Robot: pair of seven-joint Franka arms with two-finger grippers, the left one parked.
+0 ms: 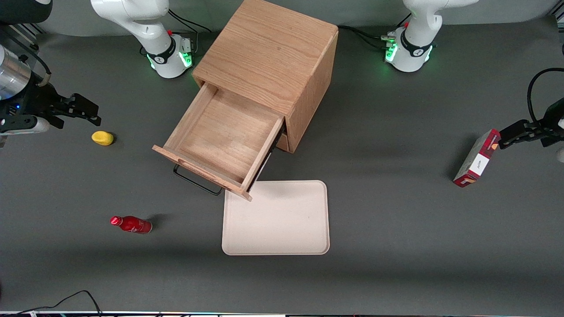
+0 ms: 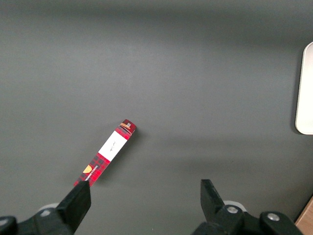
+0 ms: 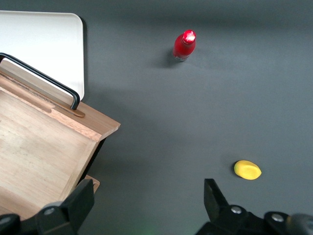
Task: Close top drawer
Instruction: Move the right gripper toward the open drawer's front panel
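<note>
The light oak cabinet (image 1: 264,53) stands mid-table with its top drawer (image 1: 224,132) pulled far out and empty. The drawer's black wire handle (image 1: 196,182) points toward the front camera and overhangs the table. In the right wrist view the top drawer (image 3: 39,147) and its handle (image 3: 44,78) show from above. My right gripper (image 1: 90,112) hovers over the table toward the working arm's end, well apart from the drawer. This gripper (image 3: 146,196) is open, with only bare table between its fingers.
A small yellow object (image 1: 102,138) (image 3: 247,170) lies just nearer the front camera than my gripper. A red bottle (image 1: 131,224) (image 3: 184,44) is nearer still. A white tray (image 1: 276,218) lies in front of the drawer. A red box (image 1: 476,158) sits toward the parked arm's end.
</note>
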